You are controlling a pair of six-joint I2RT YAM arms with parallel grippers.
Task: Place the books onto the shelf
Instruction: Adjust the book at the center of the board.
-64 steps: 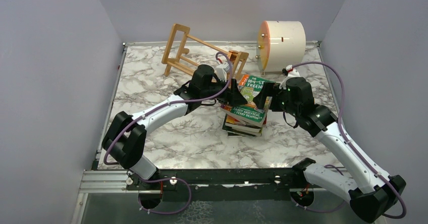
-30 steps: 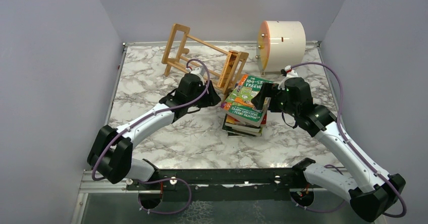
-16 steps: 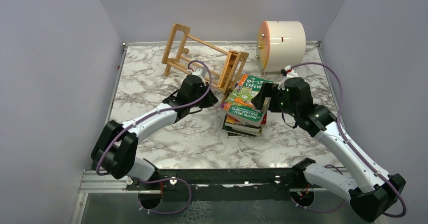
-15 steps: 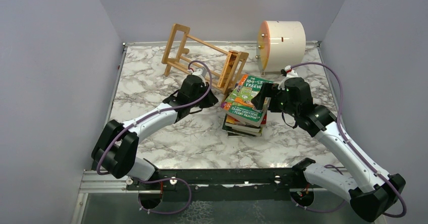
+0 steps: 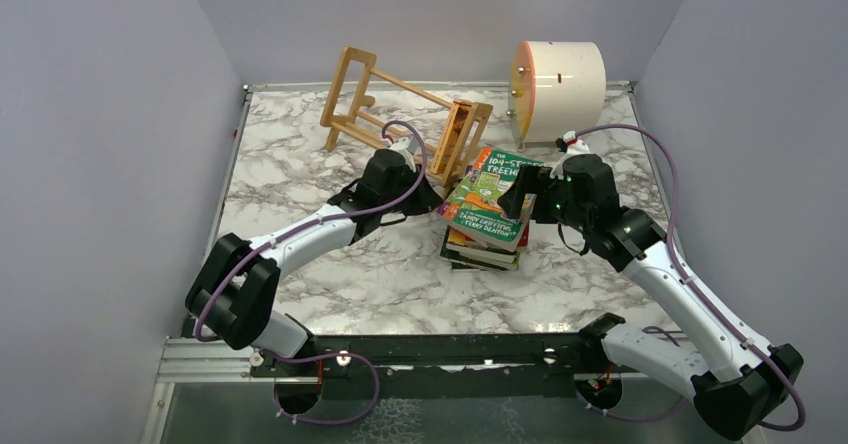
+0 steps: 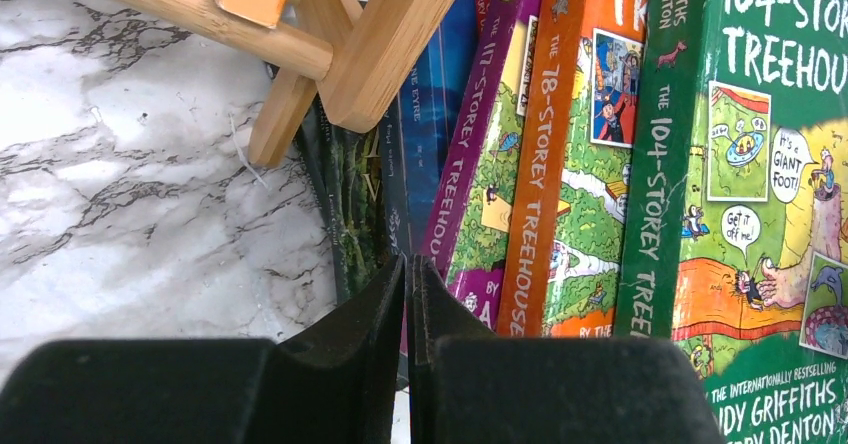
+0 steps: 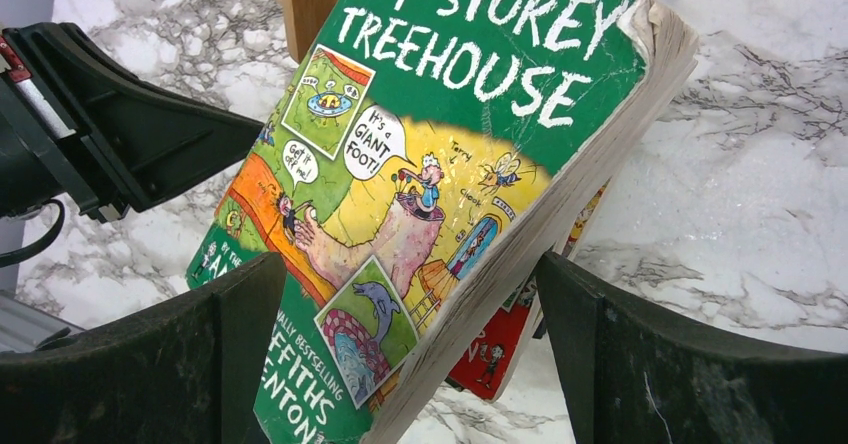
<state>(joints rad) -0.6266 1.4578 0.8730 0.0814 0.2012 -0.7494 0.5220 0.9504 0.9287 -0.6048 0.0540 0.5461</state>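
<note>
Left fingers (image 6: 380, 304): pressed shut, empty, tips at the spines (a shove could skew the pile).
Right fingers (image 7: 230, 334): spread wide astride the green top book (image 7: 450, 134); it may slip.
Books (image 5: 487, 214): stacked mid-tabletop (image 5: 380, 284), none shelved.
Shelf (image 6: 393, 44): upright, leg against them; could skid.

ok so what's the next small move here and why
Probably push the book spines with the shut left gripper: the right gripper's open jaws straddle the green 104-Storey Treehouse paperback on top, and the shut left gripper sits at the book spines, seemingly to straighten them.
</note>
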